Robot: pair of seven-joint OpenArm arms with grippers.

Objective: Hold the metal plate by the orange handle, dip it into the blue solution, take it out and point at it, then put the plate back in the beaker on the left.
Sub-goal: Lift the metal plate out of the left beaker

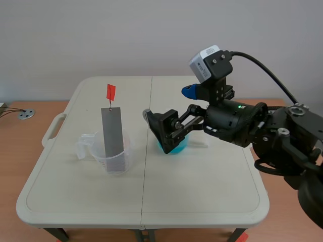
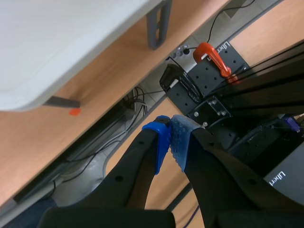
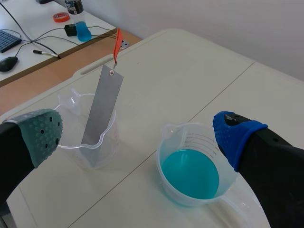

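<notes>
Only L wrist view shows L hand (image 2: 170,137): pads pressed together, empty, below bench (image 2: 57,38) edge. R hand (image 3: 138,135) spread wide, empty, above blue solution (image 3: 190,173). Metal plate (image 3: 100,109) stands in L beaker (image 3: 92,154), orange handle (image 3: 117,44) up.

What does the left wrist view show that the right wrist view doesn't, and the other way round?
Only the left wrist view: the left gripper, shut on nothing, beside the table and over the floor, with a table leg, cables and an orange clamp. Only the right wrist view: the right gripper, open above the tabletop, the metal plate with its orange handle standing in the clear beaker, and the blue solution in the other beaker. Both show the table.
</notes>
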